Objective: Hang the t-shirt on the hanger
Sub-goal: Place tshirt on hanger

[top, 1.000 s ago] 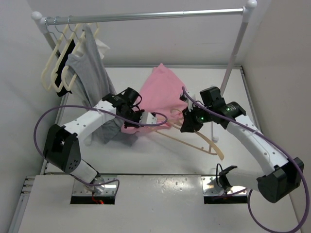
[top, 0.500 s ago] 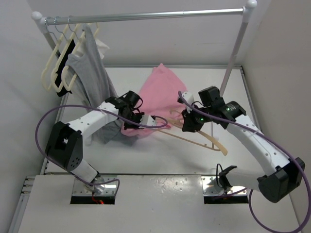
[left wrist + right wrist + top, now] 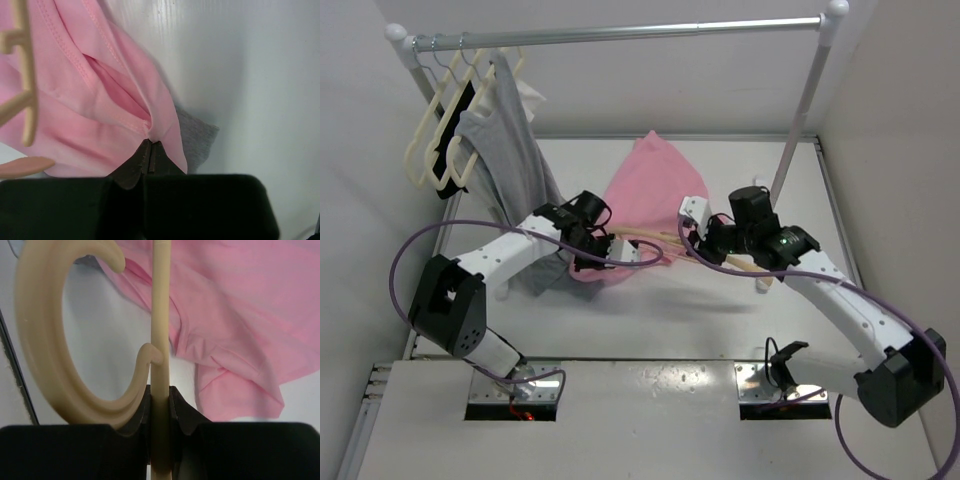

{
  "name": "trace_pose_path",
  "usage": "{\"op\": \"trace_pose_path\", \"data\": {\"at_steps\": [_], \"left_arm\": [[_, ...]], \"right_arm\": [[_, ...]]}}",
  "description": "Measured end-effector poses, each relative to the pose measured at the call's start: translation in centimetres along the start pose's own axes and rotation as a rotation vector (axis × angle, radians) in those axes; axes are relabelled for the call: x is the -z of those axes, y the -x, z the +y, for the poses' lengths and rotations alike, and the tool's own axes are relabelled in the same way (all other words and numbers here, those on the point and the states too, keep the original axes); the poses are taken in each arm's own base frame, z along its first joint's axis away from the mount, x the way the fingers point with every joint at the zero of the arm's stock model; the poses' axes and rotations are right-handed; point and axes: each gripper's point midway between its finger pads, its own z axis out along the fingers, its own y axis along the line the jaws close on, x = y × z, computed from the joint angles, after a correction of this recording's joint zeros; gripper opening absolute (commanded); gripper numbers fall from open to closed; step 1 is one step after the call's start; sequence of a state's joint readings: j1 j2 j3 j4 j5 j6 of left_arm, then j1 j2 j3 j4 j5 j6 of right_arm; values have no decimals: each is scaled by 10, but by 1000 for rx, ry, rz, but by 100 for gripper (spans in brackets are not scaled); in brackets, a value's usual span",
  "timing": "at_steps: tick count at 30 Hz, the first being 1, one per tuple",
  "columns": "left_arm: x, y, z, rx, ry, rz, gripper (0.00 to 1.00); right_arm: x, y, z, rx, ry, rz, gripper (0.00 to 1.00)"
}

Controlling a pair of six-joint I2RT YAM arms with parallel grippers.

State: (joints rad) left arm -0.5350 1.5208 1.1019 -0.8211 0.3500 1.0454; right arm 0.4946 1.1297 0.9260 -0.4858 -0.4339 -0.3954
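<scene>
The pink t-shirt (image 3: pixel 650 185) lies crumpled on the white table. My left gripper (image 3: pixel 618 250) is shut on a fold of its edge; the left wrist view shows the closed fingertips (image 3: pixel 150 145) pinching pink cloth (image 3: pixel 100 100). My right gripper (image 3: pixel 705 240) is shut on the peach-beige hanger (image 3: pixel 660 238), which lies level between the two grippers, one arm reaching toward the shirt's held edge. In the right wrist view the jaws clamp the hanger's thin bar (image 3: pixel 160 340), its curved hook (image 3: pixel 37 340) is to the left, and the t-shirt (image 3: pixel 235 315) is to the right.
A metal rack rail (image 3: pixel 620 35) spans the back, with its right post (image 3: pixel 802 110) standing behind my right arm. Cream hangers (image 3: pixel 425 145), a black garment (image 3: pixel 457 130) and a gray garment (image 3: pixel 515 150) hang at the rail's left end. Gray cloth (image 3: pixel 200 137) lies under the shirt's edge.
My right gripper has moved left and a little back with the hanger, swinging it level toward the shirt. My left gripper has stayed shut on the shirt, nearly still.
</scene>
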Motion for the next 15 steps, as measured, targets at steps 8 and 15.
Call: {"op": "trace_pose_path", "data": {"at_steps": [8, 15], "left_arm": [[2, -3, 7, 35, 26, -3, 0], [6, -13, 14, 64, 51, 6, 0]], "right_arm": [[0, -12, 11, 32, 31, 0, 0], [15, -17, 26, 39, 33, -22, 0]]}}
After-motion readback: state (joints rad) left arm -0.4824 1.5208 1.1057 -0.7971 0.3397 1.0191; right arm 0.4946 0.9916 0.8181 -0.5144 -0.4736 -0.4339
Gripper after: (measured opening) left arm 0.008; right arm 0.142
